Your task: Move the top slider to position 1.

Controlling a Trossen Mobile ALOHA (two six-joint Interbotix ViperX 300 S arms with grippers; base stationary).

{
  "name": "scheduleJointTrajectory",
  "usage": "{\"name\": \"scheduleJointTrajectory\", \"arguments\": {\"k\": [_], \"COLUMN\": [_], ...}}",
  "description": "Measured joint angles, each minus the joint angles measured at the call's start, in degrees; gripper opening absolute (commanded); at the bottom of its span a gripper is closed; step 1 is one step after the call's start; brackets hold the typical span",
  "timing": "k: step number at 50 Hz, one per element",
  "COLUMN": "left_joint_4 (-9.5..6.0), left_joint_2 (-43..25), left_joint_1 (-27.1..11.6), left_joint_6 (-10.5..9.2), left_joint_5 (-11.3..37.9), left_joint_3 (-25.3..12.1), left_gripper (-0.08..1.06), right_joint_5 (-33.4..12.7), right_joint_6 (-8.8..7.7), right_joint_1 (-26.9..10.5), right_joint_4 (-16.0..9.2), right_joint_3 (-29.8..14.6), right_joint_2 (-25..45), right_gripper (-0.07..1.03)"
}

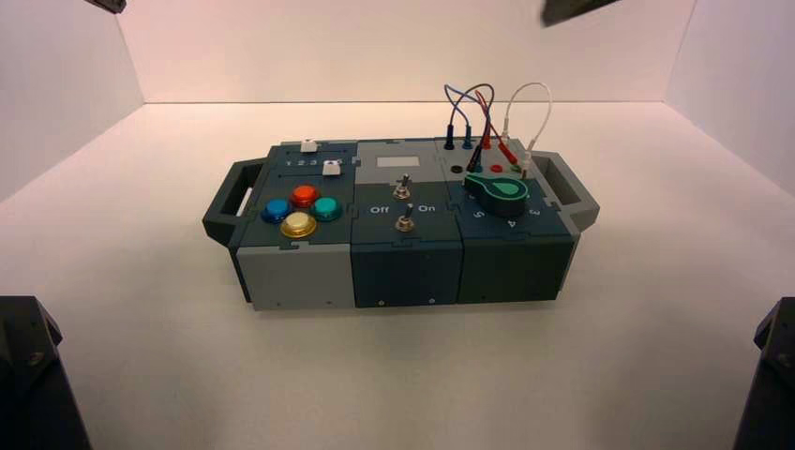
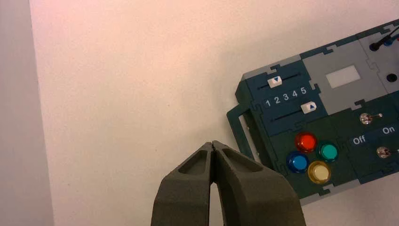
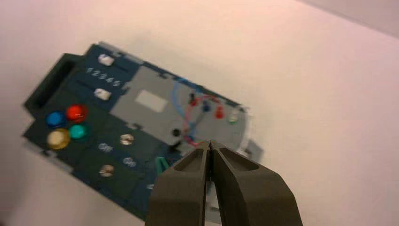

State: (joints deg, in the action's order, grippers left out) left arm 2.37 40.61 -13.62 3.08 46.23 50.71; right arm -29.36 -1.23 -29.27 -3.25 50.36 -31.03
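The left gripper (image 2: 213,143) is hanging high above the bare white tabletop (image 2: 131,84) with its dark, matte, wedge-shaped jaws pressed together and holding nothing, well apart from the control box (image 2: 282,186) and off its handle end. The right gripper (image 3: 210,144) is likewise hovering high over the box's wired end, jaws closed tip to tip and empty. Neither is touching anything, so the task is looking wholly undone: an approach, a contact and a push are all remaining. The top slider (image 2: 275,81), a tiny white square plastic cap bearing a dark triangle, is sitting in its slot at the far corner of the dark teal panel, roughly over the printed 2 in the row of white numerals running 1 to 5. Position 1 (image 2: 268,102) is lying just beside it toward the handle, so only a short nudge is needed. Below, a second white slider (image 2: 308,107) is resting near the 5, above four glossy round buttons (image 2: 310,155).
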Motion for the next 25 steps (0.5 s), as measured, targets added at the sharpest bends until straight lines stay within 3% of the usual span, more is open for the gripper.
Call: {"name": "scheduleJointTrajectory", "arguments": {"k": [13, 25], "left_joint_4": [-0.09, -0.18], "left_joint_2": [-0.53, -0.97], "left_joint_1": [0.00, 0.00], "left_joint_6": [-0.09, -0.35], "left_joint_5": [1.41, 1.67], "left_joint_3": [0.00, 0.09], "left_gripper": [-0.03, -0.03], "right_joint_5": [-5.36, -6.94], "right_joint_6": [0.44, 1.58], "right_joint_1": [-2.20, -4.57], "right_joint_4": [-5.80, -10.20], "right_joint_3": [-8.00, -14.24], "right_joint_2": [10.20, 19.51], "right_gripper": [-0.02, -0.02]}}
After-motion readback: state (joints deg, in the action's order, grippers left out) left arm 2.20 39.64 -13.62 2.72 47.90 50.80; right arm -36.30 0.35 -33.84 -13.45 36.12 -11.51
